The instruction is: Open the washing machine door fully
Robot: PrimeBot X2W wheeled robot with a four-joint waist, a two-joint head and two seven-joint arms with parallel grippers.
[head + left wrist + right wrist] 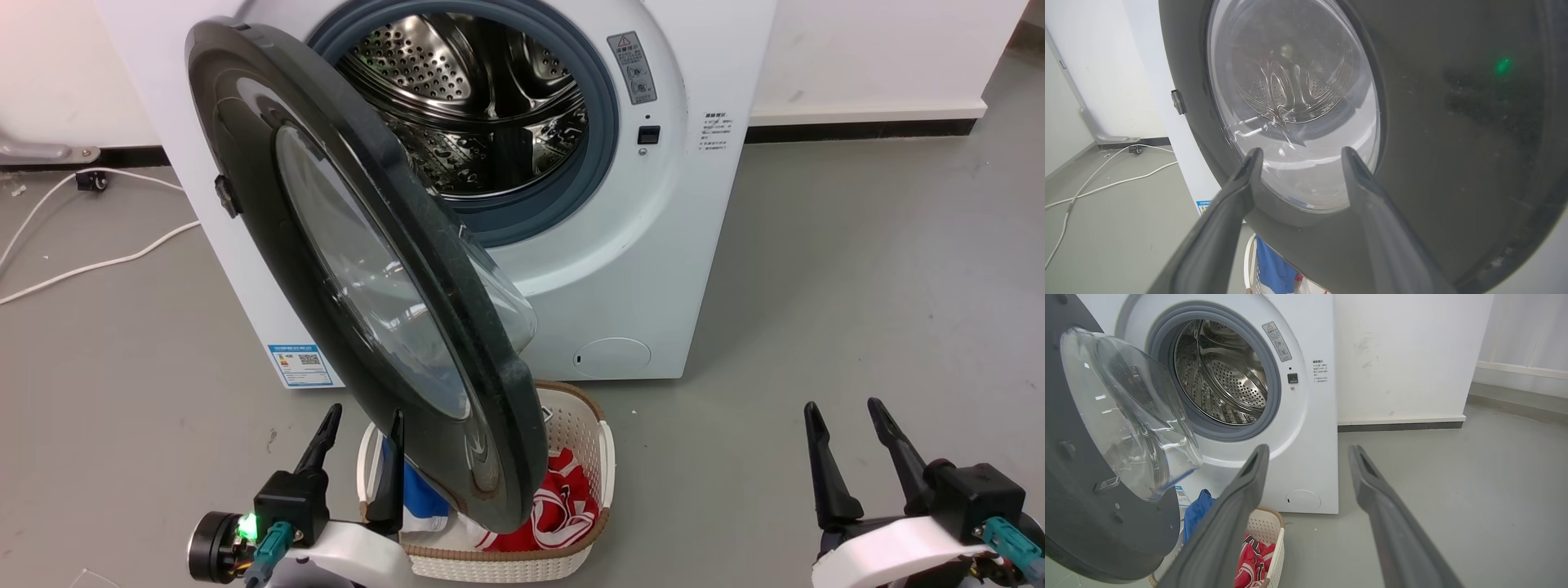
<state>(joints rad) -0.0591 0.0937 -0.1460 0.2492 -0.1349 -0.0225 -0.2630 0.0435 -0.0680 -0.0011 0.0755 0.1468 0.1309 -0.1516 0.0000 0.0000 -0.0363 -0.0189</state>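
Step in hand: the swing-out, judged about half done. The washing machine (637,269) stands on the floor with its back to the wall. The washing machine door (367,278) hangs from the left edge of its front, turned out towards me, with the drum (473,90) uncovered.

Door: a wide glossy black rim around a clear glass bowl (1126,416) that bulges towards the machine. Its free edge hangs above a basket (588,433) at the foot of the front.

My left gripper (366,415) is spread and empty at the door's lower outer face; I cannot tell whether it touches. My right gripper (842,404) is also spread and empty, well apart on the inner side.

Next move, as I judge it: carry the free edge further left, with the left arm clear of its path.
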